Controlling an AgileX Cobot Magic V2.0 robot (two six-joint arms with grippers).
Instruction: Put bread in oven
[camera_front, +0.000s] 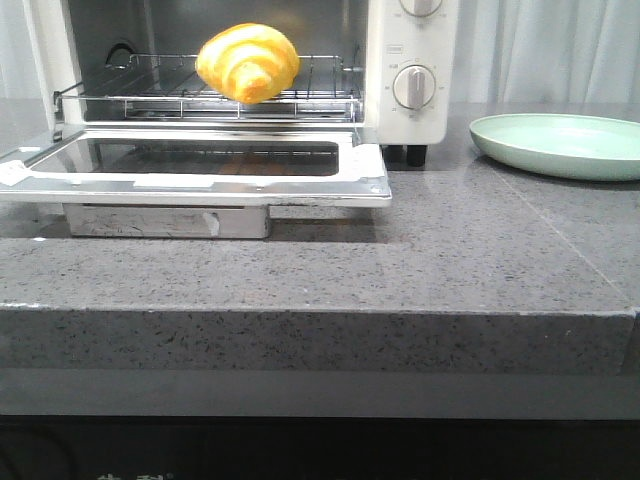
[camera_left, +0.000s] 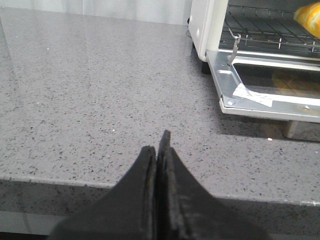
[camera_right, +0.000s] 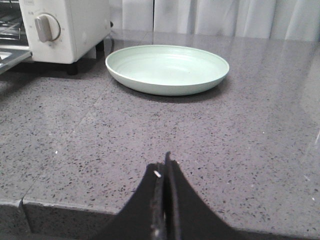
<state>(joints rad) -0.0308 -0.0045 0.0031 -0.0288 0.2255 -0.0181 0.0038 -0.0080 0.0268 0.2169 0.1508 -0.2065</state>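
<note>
Bread (camera_front: 248, 62), glossy, sits on oven (camera_front: 415, 60) wire rack (camera_front: 300, 95); both grippers (camera_left: 159, 145) (camera_right: 165, 162) pinched closed, empty.

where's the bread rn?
In the front view the bread sits on the wire rack inside the open oven, at the left of the counter above the dropped door; the green plate stands empty to the right.

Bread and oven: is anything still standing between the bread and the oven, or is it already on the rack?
Nothing visible stands in the way. The bread already sits on the wire rack inside the oven, whose door hangs open. Both the left gripper and the right gripper are shut, over bare counter.
</note>
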